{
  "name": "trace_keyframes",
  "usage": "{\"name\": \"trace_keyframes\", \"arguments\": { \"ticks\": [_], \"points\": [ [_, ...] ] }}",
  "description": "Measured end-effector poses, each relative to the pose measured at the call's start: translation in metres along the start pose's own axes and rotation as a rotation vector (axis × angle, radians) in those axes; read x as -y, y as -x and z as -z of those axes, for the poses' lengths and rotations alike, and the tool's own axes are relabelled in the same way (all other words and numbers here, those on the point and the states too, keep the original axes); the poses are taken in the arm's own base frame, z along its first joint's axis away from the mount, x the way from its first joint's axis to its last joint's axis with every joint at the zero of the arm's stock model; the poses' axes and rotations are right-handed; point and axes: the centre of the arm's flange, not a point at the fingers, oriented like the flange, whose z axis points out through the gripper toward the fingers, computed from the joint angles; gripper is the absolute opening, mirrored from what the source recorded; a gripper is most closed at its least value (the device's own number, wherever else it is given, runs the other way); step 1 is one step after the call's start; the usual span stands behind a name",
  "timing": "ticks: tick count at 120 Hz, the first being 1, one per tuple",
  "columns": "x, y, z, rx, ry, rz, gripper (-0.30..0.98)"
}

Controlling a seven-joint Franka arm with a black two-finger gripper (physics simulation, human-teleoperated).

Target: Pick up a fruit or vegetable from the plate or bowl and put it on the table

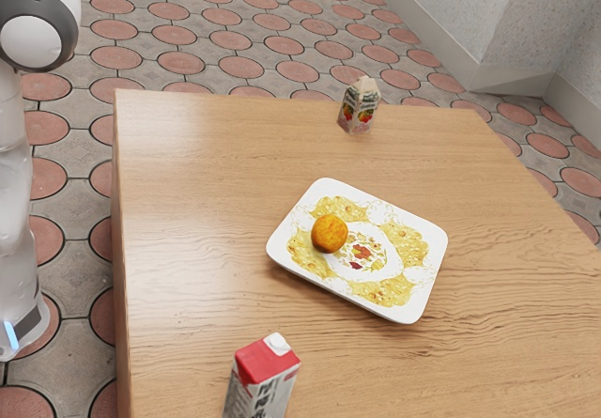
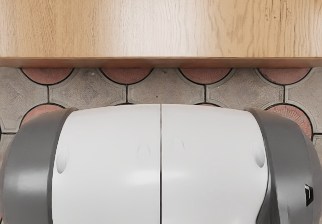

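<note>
orange fruit (image 1: 329, 234) is sitting toward ten o'clock on the plate (image 1: 432, 239), exterior view; raised rim (image 1: 279, 238) is probably guarding against rolling. whether the pincer is gripping, i cannot tell.

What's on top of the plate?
A single round orange fruit or vegetable rests on the patterned plate, toward the exterior view's left. The patch of plate directly beneath it is covered and cannot be seen.
</note>
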Motion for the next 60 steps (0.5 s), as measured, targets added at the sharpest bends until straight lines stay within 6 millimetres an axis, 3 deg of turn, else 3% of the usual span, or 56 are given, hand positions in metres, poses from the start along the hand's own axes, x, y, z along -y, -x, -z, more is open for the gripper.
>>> {"name": "trace_keyframes", "arguments": {
  "ticks": [60],
  "points": [
    [0.0, -0.0014, 0.0008, -0.009, 0.0, 0.0, 0.69]
  ]
}}
